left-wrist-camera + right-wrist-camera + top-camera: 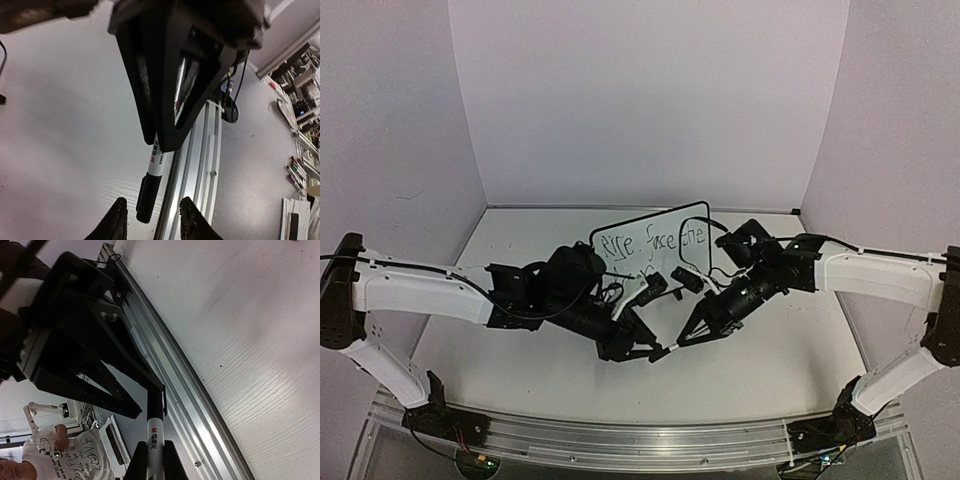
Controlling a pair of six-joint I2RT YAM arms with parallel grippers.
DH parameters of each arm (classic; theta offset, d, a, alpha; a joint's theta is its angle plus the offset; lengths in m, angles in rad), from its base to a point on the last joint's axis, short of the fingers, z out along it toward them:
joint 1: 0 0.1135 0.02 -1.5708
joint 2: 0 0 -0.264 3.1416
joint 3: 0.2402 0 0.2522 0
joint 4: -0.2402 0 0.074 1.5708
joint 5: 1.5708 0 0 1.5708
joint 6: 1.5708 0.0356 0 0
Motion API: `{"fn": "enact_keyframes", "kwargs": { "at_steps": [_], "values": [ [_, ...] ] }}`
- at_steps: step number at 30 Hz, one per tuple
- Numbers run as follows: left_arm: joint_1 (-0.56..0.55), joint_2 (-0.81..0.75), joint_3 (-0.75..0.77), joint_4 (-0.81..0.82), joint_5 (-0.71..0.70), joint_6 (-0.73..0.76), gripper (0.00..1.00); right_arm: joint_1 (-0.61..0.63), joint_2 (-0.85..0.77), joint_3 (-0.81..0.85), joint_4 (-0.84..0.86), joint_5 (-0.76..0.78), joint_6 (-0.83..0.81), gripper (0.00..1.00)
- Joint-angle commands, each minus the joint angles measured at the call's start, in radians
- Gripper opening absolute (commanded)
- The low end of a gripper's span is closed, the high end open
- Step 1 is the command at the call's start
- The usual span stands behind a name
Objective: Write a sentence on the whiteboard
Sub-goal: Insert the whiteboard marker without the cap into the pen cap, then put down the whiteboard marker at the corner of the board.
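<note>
The whiteboard (665,220) stands tilted at the back middle of the table. The sentence (652,243) on it reads roughly "Rise. face the", with more hidden behind the arms. My right gripper (680,343) (155,444) is shut on the white barrel of a marker (155,432) (156,159), low over the table's front middle. The marker's black cap (148,192) (157,402) points at my left gripper (660,352) (153,201). That gripper is open, with the cap end lying between its fingers and a gap on both sides.
An aluminium rail (620,432) (200,150) (200,415) runs along the table's near edge, close below both grippers. Black cables (705,268) and the board's small feet lie in front of the board. Lilac walls close off the back and sides.
</note>
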Motion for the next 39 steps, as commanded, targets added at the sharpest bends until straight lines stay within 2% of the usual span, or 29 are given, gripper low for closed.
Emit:
{"fn": "enact_keyframes", "kwargs": {
  "at_steps": [1,8,13,17,28,30,34,39],
  "values": [
    [0.073,-0.154,-0.016,0.063,-0.159,-0.026,0.55,-0.117,-0.133,-0.059,0.042,0.244,0.05,0.0],
    [0.218,-0.296,-0.11,-0.089,-0.279,-0.077,0.75,-0.253,-0.249,-0.136,0.05,0.472,0.072,0.0],
    [0.403,-0.335,-0.187,-0.125,-0.264,-0.089,0.76,-0.317,-0.221,-0.22,0.216,0.534,0.107,0.0],
    [0.529,-0.346,-0.233,-0.119,-0.241,-0.107,0.79,-0.391,-0.141,-0.255,0.334,0.507,0.117,0.0],
    [0.674,-0.359,-0.324,-0.061,-0.28,-0.19,0.83,-0.503,0.055,-0.292,0.466,0.456,0.114,0.05],
    [0.687,-0.361,-0.335,-0.064,-0.294,-0.197,0.83,-0.516,0.071,-0.294,0.47,0.455,0.102,0.11],
    [0.702,-0.375,-0.353,-0.061,-0.331,-0.205,0.84,-0.54,0.084,-0.299,0.47,0.454,0.082,0.31],
    [0.714,-0.397,-0.369,-0.055,-0.367,-0.213,0.86,-0.568,0.083,-0.306,0.466,0.451,0.065,0.47]
  ]
}}
